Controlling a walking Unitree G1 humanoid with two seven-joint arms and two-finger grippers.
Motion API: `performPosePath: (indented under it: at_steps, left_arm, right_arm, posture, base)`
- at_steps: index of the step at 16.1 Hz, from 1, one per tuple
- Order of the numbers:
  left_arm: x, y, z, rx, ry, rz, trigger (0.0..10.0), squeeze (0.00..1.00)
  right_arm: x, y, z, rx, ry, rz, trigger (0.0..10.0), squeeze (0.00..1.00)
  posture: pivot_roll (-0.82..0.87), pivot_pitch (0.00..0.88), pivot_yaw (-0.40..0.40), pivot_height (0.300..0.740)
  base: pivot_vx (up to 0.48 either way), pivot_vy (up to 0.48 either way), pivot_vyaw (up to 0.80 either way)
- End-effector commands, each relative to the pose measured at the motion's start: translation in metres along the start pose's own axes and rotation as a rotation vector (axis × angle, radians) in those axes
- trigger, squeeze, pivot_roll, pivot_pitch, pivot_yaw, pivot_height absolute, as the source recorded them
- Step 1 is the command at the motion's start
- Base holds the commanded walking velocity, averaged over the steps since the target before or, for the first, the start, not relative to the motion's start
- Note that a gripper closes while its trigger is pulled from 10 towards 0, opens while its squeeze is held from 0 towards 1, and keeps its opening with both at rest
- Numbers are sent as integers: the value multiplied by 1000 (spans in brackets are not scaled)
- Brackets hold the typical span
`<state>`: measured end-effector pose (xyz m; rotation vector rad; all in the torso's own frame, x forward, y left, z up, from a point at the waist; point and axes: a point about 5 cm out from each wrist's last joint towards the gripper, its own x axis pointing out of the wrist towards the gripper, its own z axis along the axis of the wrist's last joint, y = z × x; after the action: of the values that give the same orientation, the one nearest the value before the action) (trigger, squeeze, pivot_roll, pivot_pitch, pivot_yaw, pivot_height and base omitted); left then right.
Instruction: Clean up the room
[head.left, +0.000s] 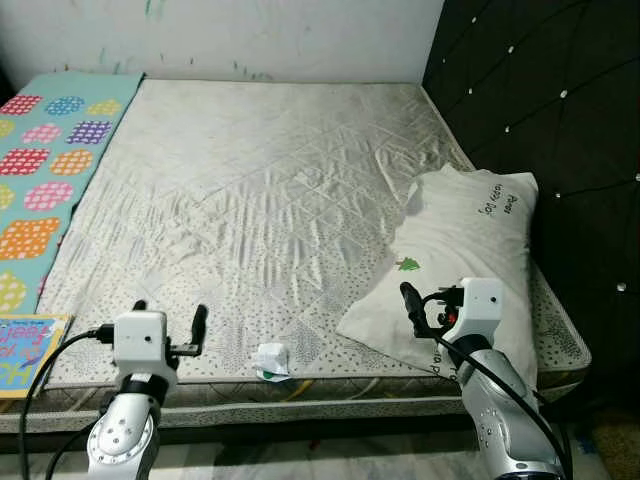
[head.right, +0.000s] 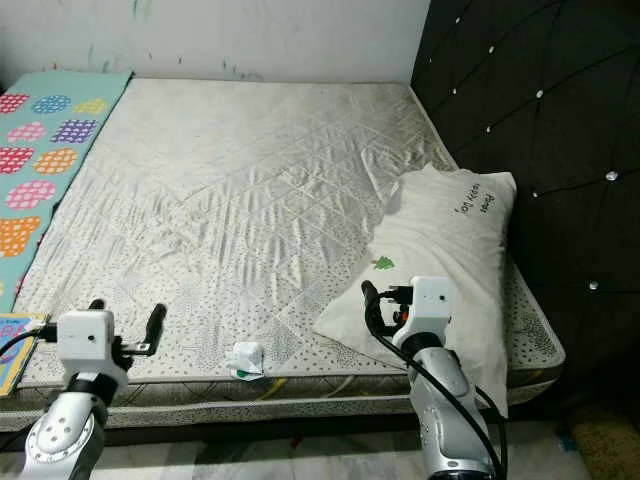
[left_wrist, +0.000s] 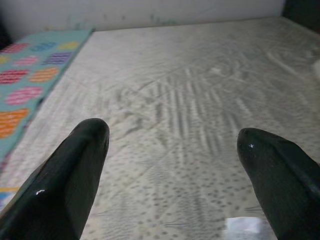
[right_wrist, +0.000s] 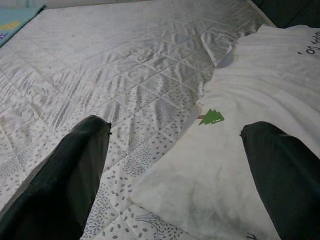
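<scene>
Black fingers of our left pincer (head.left: 168, 322) stand apart and hold nothing, hovering over the near edge of the bed (head.left: 250, 190). Just beyond its right finger, a small crumpled white wrapper (head.left: 271, 361) with a green mark lies on the mattress near the edge; we judge it the most likely thing to clear. Our right pincer (head.left: 425, 300) is also spread and empty, poised over the near corner of the white pillow (head.left: 465, 240), which lies ahead of it, skewed towards the dark padded headboard (head.left: 540, 90). Far to the left of the left pincer, a colourful dotted mat (head.left: 50, 160) runs along the bed, with a picture book (head.left: 25, 345) close beside that arm.

Risks as we judge them: the wrapper is light and near the edge, so a finger brushing it could knock it to the floor; pressing into soft quilting could pinch fabric instead.
</scene>
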<state>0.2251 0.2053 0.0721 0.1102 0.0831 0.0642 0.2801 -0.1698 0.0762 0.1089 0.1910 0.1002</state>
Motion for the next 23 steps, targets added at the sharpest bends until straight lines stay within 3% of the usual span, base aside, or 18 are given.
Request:
performPosePath:
  at_steps: [1,4,7,11,13,23]
  left_arm:
    - [-1,-2,5,6,-7,3,10000,0]
    - [-3,-8,3,10,-38,-31,10000,0]
    - [-10,4,-6,-48,-18,44,10000,0]
    - [-19,7,-6,-50,-38,67,10000,0]
    - [-20,10,-9,-87,-22,87,10000,0]
    - [-17,4,-13,-98,0,54,10000,0]
  right_arm:
    - [0,1,-1,-18,15,8,10000,0]
    - [3,3,2,-19,-28,26,10000,0]
    - [-1,2,7,-41,-62,46,10000,0]
    - [-9,-1,4,-68,-62,58,10000,0]
    - [-8,-1,1,-76,-48,60,10000,0]
    - [-8,0,-1,-71,-28,68,10000,0]
  posture:
    - [-59,62,-53,740]
    - [-56,43,-56,740]
    - [-55,42,-54,740]
    - [-55,33,-56,740]
    - [-50,29,-62,740]
    - [-56,37,-68,740]
  base:
    - [0,0,0]
    - [0,0,0]
    - [0,0,0]
    - [0,0,0]
    - [0,0,0]
    - [0,0,240]
